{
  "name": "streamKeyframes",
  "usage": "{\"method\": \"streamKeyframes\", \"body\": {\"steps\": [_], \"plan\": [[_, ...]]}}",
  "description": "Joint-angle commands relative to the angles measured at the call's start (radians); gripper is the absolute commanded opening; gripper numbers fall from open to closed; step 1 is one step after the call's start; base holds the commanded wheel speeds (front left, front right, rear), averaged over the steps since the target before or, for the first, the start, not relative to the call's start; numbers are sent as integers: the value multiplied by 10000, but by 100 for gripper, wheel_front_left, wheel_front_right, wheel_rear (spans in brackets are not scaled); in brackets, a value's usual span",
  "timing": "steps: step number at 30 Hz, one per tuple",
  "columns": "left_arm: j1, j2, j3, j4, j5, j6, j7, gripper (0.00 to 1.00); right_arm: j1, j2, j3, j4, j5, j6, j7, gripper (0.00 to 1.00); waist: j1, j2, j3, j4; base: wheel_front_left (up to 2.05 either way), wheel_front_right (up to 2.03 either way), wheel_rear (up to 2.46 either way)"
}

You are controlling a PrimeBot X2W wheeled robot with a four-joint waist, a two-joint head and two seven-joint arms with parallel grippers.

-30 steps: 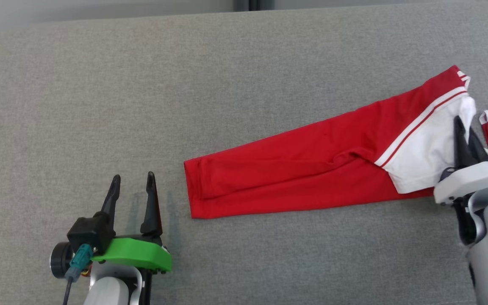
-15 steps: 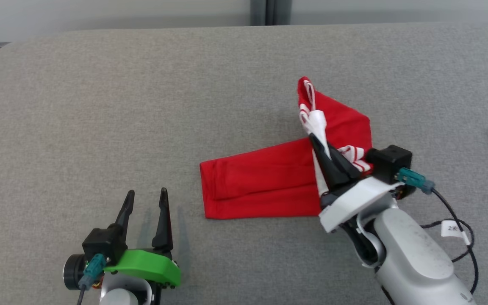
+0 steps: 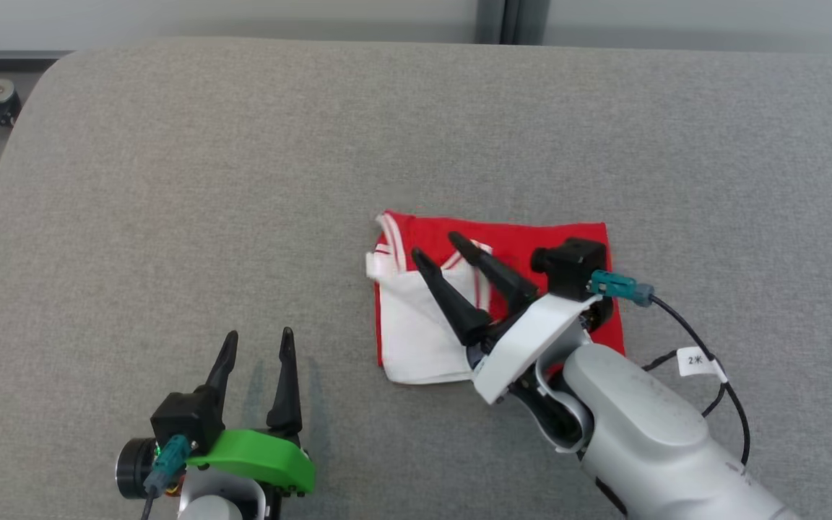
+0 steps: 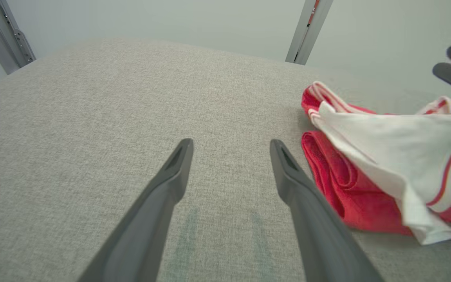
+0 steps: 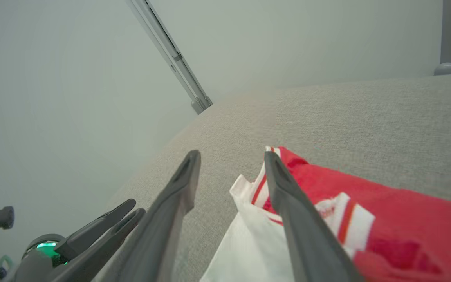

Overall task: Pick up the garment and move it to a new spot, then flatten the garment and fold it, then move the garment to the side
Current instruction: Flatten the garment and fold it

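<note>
A wide grey fabric surface [image 3: 170, 180] takes up most of the head view. On it, a little right of the middle, lies the garment [image 3: 409, 328], folded into a rough square. Red cloth lies underneath and shows along the far and right sides, and a white panel with red stripes is uppermost at the near left. In the left wrist view its left edge shows as a fold of layered red cloth.

The pale right forearm [image 3: 640, 426] reaches in from the lower right and covers the garment's near right corner. The right pincer [image 3: 434, 245] is over the garment. Its two dark fingers are spread apart and point up and left across the white panel toward the striped far left corner. Nothing is caught between them, and I cannot tell whether the tips touch the cloth.

The left pincer [image 3: 258, 336] sits at the lower left over bare surface, with its fingers spread and nothing between them. It is near the garment's left edge but apart from it. A black cable [image 3: 665, 310] with a small white tag [image 3: 695, 360] trails from the right wrist.
</note>
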Motion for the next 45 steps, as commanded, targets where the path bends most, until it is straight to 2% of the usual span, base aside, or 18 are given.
{"method": "streamKeyframes", "body": {"steps": [1,5,11,15,24,27,35,36,37,45], "plan": [[-48,36,69,-9,30,39,4,100,-73,-111,-250,303,-114,-10,-78,100,1,0,11,-235,0,0,0],[-128,38,242,-62,188,47,4,100,114,-76,-1915,603,-1328,-10,-86,100,1,0,-61,-677,0,0,0],[-184,37,554,-129,588,74,4,100,1241,-76,-4782,154,-3539,-10,-90,100,1,0,-219,-1401,0,0,0],[-193,39,791,-138,826,101,4,100,1986,-61,-5782,-84,-4473,-10,-91,100,1,0,-344,-1787,0,0,0],[463,41,1164,-321,1430,388,4,100,3305,-71,-6597,-450,-5370,-10,-94,100,1,0,-903,-2226,0,0,0],[1122,39,1198,-347,1264,514,4,100,4004,-70,-6818,-412,-5418,-10,-93,100,1,0,-1300,-2207,0,0,0],[1181,39,1102,-363,1225,521,5,100,4079,-71,-6777,-398,-5509,-10,-93,100,1,0,-1197,-2004,0,0,0],[1094,39,1076,-366,1218,511,5,100,3980,-68,-6661,-310,-5496,-10,-93,52,1,0,-1128,-1955,0,0,0],[990,39,1045,-373,1206,498,5,100,3827,-71,-6570,-244,-5526,-10,-93,0,1,0,-1029,-1898,0,0,0],[249,40,551,-379,1115,410,5,100,2335,-157,-5699,476,-5525,-10,-94,0,1,0,-287,-951,0,0,0]]}}
